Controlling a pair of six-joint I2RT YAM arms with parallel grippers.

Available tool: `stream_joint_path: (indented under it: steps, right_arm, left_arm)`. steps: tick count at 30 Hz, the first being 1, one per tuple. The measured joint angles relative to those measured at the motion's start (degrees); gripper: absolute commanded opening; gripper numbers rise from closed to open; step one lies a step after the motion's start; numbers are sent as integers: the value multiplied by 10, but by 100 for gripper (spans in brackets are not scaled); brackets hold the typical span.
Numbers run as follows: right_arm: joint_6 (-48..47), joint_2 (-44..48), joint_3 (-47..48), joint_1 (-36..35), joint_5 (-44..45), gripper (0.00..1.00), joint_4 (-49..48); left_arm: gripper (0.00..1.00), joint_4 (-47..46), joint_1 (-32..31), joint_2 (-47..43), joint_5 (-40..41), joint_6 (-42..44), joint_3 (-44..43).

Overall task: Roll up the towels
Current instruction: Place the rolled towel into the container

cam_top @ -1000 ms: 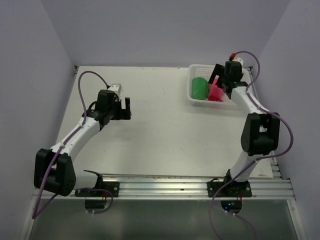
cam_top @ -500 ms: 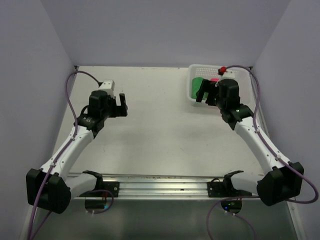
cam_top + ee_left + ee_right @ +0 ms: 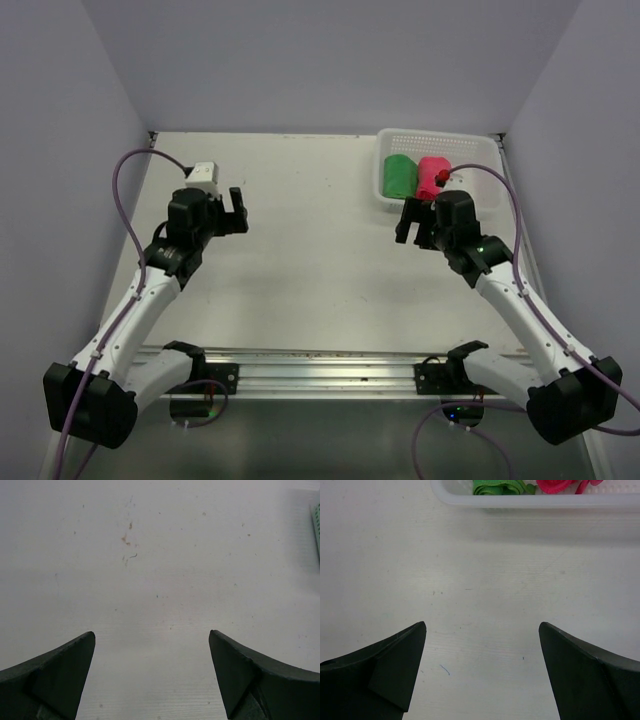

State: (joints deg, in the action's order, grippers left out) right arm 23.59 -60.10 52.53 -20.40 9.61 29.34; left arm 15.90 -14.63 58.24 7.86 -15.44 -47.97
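green towel (image 3: 400,176) and pink-red towel (image 3: 432,178) sit rolled in the mesh basket (image 3: 440,134), far right of the surface (image 3: 320,270); left tool (image 3: 238,210) and right tool (image 3: 412,222) gape empty, so rolling looks done, next just park both clear

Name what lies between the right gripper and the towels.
Bare table, then the basket's near wall, separate the right gripper from the green towel and pink towel, per the right wrist view.

Pale lavender walls (image 3: 300,60), white tabletop (image 3: 310,250)
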Motion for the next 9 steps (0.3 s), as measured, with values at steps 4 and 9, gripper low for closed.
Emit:
stream_joint_path:
  steps: [4, 9]
  right_arm:
    - [4, 0, -1, 0, 6, 99, 0]
    - [4, -7, -1, 0, 15, 99, 0]
  left_arm:
    - [100, 0, 0, 0, 6, 0, 1]
    - [100, 0, 0, -1, 10, 0, 1]
